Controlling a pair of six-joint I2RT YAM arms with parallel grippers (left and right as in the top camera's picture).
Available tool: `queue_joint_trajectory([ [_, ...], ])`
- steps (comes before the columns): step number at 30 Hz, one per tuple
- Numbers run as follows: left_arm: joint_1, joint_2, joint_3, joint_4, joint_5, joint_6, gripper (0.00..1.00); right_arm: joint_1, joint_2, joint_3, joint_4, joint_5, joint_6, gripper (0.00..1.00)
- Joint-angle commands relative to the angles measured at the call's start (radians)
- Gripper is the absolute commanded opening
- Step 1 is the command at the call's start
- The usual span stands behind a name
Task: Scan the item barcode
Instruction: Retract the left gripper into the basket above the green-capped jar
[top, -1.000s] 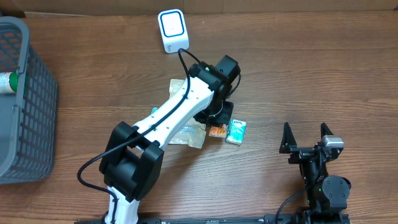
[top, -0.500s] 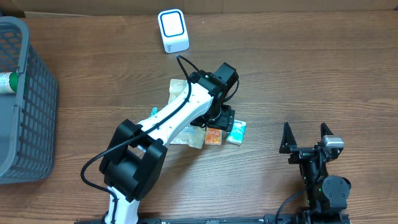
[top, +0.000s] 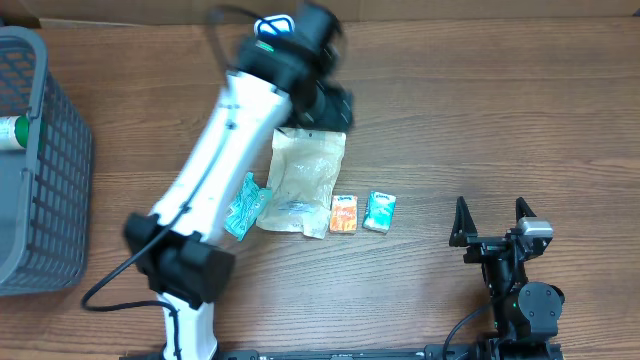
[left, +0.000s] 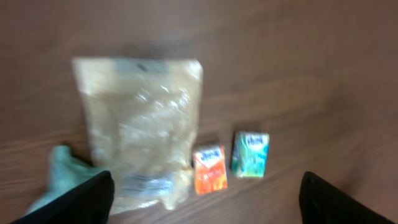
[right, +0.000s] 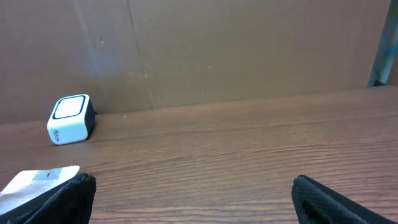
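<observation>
Left wrist: orange carton (left: 210, 169) and teal carton (left: 250, 154) labels unreadable; left pincer (left: 206, 179), right pincer (top: 490, 206) apart.

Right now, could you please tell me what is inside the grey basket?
In the grey basket, one white item with a green end shows at the picture's edge; the rest lies out of frame.

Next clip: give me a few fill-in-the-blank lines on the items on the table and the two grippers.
1. The left gripper holds ____.
2. The right gripper stands ____.
3. The orange pack lies between the teal pack and the ____.
Missing words: nothing; open; bag.
</observation>
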Motion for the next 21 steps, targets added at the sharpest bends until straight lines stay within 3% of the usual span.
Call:
queue_joint_trajectory([
  [1, 0.146, -0.005, 0.179, -0.05, -0.013, 0.042, 0.85, -0.002, -0.005, -0.01, 0.006, 0.005, -0.005, 1.0],
  [8, 0.526, -0.005, 0.406, -0.191, -0.003, 0.031, 0.84, -0.002, -0.005, -0.01, 0.006, 0.005, -0.005, 1.0],
  [16, 0.938, -0.002, 0.408, -0.255, 0.007, -0.022, 0.8, -0.002, -0.005, -0.01, 0.006, 0.005, -0.005, 1.0],
  [21, 1.095, -0.002, 0.406, -0.235, 0.003, -0.047, 0.8, -0.002, -0.005, -0.01, 0.006, 0.005, -0.005, 0.99],
])
